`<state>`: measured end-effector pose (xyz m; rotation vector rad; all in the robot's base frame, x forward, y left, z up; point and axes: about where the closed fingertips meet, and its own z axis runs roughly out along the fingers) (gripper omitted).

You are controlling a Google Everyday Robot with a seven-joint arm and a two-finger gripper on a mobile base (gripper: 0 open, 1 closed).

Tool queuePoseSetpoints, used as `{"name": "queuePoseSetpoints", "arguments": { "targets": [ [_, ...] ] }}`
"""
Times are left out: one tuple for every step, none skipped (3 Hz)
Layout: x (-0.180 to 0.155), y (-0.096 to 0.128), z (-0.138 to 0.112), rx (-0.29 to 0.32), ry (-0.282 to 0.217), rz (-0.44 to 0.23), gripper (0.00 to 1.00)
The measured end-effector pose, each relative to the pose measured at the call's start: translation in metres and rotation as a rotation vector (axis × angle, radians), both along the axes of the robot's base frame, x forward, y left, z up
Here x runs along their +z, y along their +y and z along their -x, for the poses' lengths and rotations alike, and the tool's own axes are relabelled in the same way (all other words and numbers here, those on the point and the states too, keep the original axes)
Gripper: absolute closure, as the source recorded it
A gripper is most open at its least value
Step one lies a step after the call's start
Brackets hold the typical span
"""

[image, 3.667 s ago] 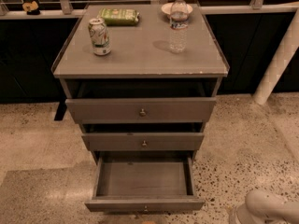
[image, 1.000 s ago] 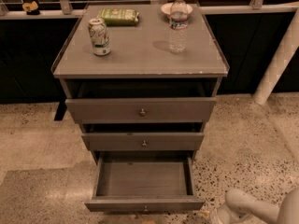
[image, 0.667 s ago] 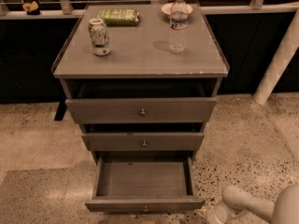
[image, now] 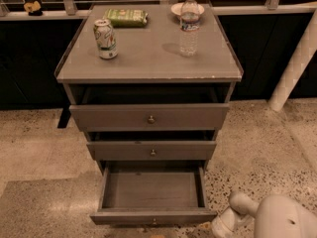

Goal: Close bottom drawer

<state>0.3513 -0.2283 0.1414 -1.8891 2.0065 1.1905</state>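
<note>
The bottom drawer (image: pixel 153 215) of a grey-brown cabinet is pulled far out, with its plain grey box (image: pixel 151 188) bare inside. Its slim front panel carries a tiny round knob (image: pixel 153 222) near the frame's bottom edge. My gripper (image: pixel 224 225) comes in at the bottom right on a white arm (image: pixel 282 217). It sits just right of the drawer's front right corner, low by the floor. Whether it touches the panel does not show.
The top drawer (image: pixel 148 117) and middle drawer (image: pixel 151 150) stand slightly out. On the cabinet top (image: pixel 148 58) are a can (image: pixel 105 38), a water bottle (image: pixel 189 26), a green packet (image: pixel 126 17) and a bowl (image: pixel 176 8). A white post (image: pixel 297 63) stands at right on the speckled floor.
The white arm and gripper have moved left along the bottom edge, closer to the bottom drawer's front right corner. The drawer itself has not moved.
</note>
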Motion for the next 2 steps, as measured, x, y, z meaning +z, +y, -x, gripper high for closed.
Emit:
{"name": "queuePoseSetpoints", "arguments": {
  "targets": [
    [-0.015, 0.013, -0.004, -0.043, 0.129, -0.072, 0.00],
    [-0.007, 0.008, -0.041, -0.120, 0.090, -0.086, 0.00]
  ]
}}
